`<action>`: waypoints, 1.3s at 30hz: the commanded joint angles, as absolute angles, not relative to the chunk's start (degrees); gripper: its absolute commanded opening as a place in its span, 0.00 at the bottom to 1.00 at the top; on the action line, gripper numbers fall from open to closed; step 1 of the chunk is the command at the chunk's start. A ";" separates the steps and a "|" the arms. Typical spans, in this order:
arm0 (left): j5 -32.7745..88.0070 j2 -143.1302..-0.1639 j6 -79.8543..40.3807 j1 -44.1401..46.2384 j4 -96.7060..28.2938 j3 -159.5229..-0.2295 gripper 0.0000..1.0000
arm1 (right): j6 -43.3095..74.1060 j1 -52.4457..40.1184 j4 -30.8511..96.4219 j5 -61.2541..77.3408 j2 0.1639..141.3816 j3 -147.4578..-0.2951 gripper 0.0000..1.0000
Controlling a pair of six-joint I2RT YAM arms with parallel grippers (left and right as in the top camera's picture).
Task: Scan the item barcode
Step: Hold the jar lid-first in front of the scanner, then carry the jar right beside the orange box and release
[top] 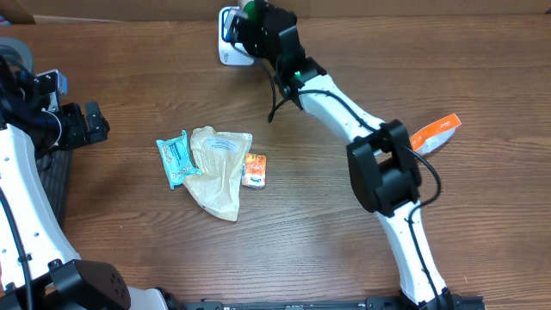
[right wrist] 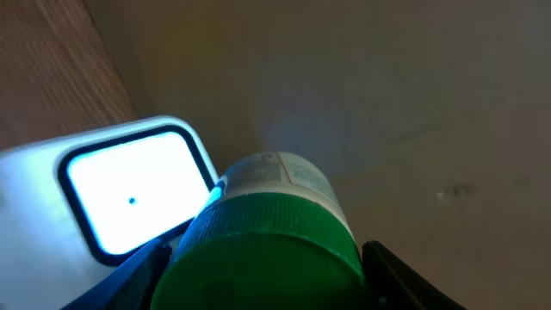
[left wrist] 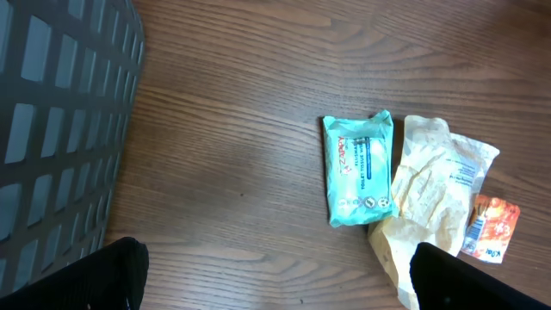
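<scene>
right gripper (right wrist: 263,288): jaws clamped on the green-capped bottle (right wrist: 277,226), which sits between them | scanner (right wrist: 129,185): lit window just beside the bottle | left gripper (left wrist: 288,280): jaws wide apart, holding nothing | wipes pack (left wrist: 360,170): on the table ahead of the left jaws

Surface: wooden table (top: 129,69), dark brown grain.
Far edge, middle: white barcode scanner (top: 225,52), its window lit.
Left edge: dark gridded bin (left wrist: 60,112), standing on the wood.
Centre: teal wipes packet (top: 176,159), lying flat.
Centre, next right: crumpled beige pouch (top: 219,168), against the wipes packet.
Centre, rightmost: small orange sachet (top: 255,170), just beside the pouch.
Right side: orange-and-white packet (top: 435,133), well apart from the others.
</scene>
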State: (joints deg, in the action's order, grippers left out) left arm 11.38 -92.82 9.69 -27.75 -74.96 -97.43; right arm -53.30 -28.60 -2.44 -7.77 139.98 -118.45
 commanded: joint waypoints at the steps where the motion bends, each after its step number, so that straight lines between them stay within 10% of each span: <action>1: 11.84 -92.51 11.20 -27.35 -74.89 -97.38 0.99 | -31.59 -28.71 1.74 -7.86 126.80 -119.26 0.54; 8: 11.84 -92.51 11.18 -27.35 -74.89 -97.38 0.99 | -4.73 -24.51 31.86 -7.84 114.87 -119.26 0.54; 20: 11.84 -92.51 11.20 -27.35 -74.89 -97.38 0.99 | 3.42 -10.59 76.99 1.65 119.44 -119.20 0.50; 39: 11.84 -92.51 11.20 -27.35 -74.89 -97.38 1.00 | 4.91 6.37 91.98 -3.36 126.21 -119.20 0.49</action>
State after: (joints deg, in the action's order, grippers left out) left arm 11.38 -92.82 9.69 -27.75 -74.98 -97.43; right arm 3.29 5.34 92.31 -2.94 125.97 -118.63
